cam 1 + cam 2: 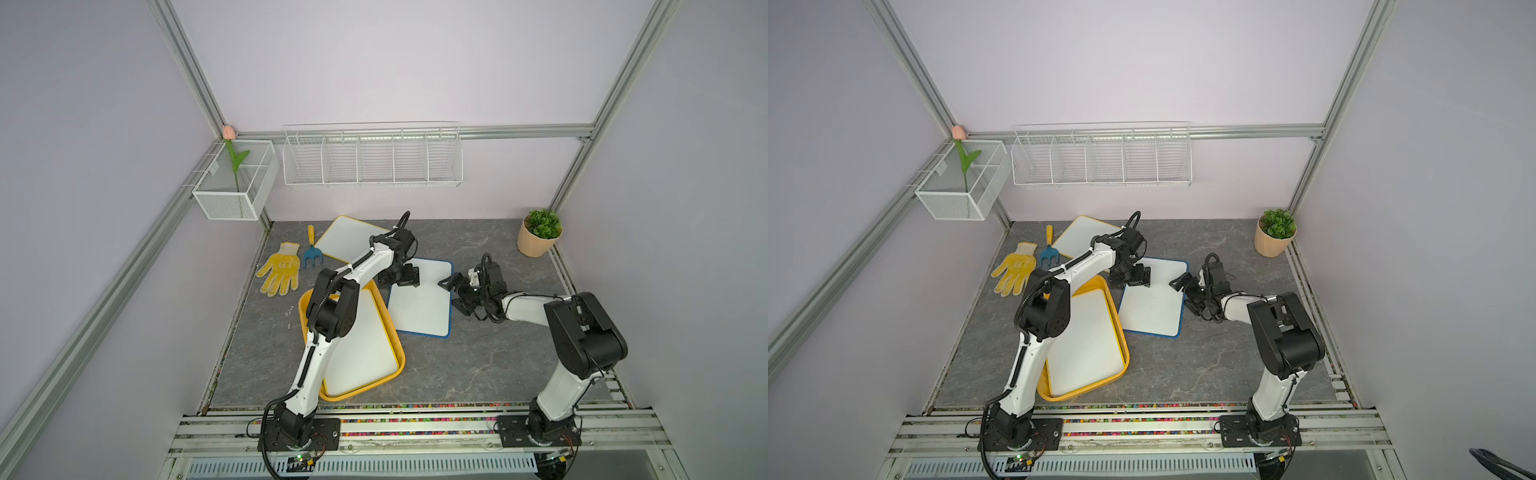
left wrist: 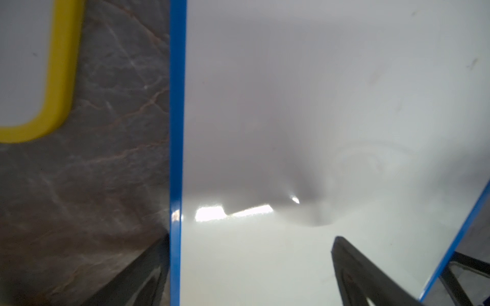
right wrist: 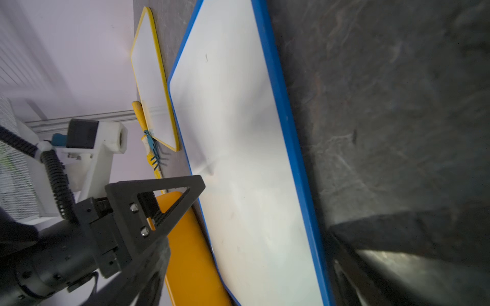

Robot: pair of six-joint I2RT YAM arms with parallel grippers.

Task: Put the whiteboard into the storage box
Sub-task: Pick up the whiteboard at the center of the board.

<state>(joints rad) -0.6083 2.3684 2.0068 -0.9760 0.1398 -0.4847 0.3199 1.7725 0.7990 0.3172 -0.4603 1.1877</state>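
Observation:
A blue-framed whiteboard [image 1: 422,303] [image 1: 1154,303] [image 2: 291,106] [image 3: 238,132] lies on the table, its left edge against the orange-yellow storage box [image 1: 392,328] [image 1: 1118,328] [image 3: 191,251]. Another white board lies inside that box. My left gripper [image 1: 401,276] [image 1: 1129,278] [image 2: 249,239] is open at the blue board's far left corner. One finger is outside the blue edge and the other is over the white face. At the board's right edge my right gripper [image 1: 453,294] [image 1: 1185,295] [image 3: 249,238] is open too, holding nothing.
A yellow-framed whiteboard [image 1: 349,239] [image 3: 151,79] lies at the back, with a blue hand rake [image 1: 309,249] and a yellow glove [image 1: 280,270] to its left. A potted plant [image 1: 540,237] stands back right. A wire rack [image 1: 372,158] and a mesh basket [image 1: 235,183] hang on the walls.

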